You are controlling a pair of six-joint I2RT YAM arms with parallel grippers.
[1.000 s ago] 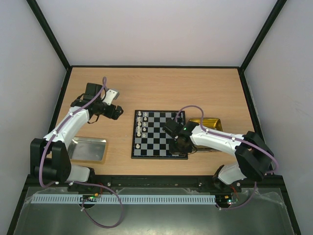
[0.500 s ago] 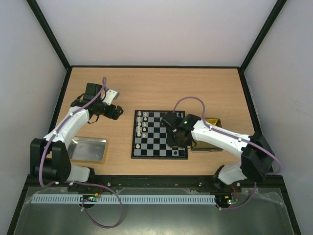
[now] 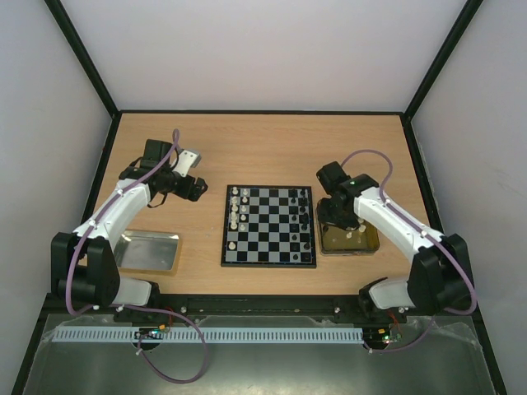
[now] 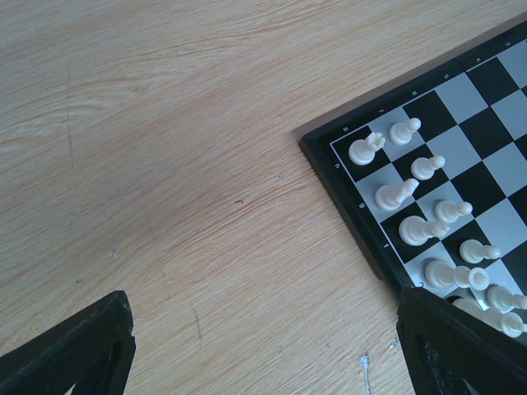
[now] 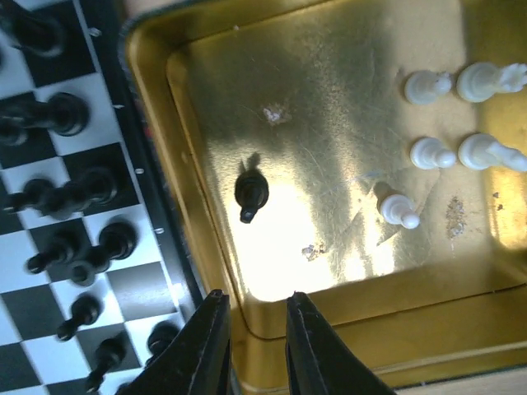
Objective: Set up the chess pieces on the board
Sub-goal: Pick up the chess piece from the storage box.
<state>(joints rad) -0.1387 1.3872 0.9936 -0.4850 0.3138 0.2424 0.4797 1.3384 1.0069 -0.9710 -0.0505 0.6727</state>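
The board (image 3: pixel 268 263), a flat square of glossy black and white checks in a dark border, lay square to the wooden surface (image 3: pixel 272 148), midway between the arms. White chess pieces (image 3: pixel 235 206) stood upright in two files along its left edge and black chess pieces (image 3: pixel 303 216) along its right edge. They were small turned figurines with round bases.

The right gripper (image 5: pixel 255 300) hung over the near rim of the gold tray (image 5: pixel 148 123), a shiny, scuffed metal rectangle just beside the board's right edge. Its fingers were slightly parted with nothing between them. In the tray one black piece (image 5: pixel 251 194) sat alone, its long axis running toward the gripper, though whether it stood or lay on its side was hard to judge. Five white pieces (image 5: pixel 432 152) clustered at the tray's far right.

The left gripper (image 4: pixel 263 329) hovered over bare wood beside the board's white corner, spread wide and empty. A silver tray (image 3: pixel 148 251) sat by the left arm.
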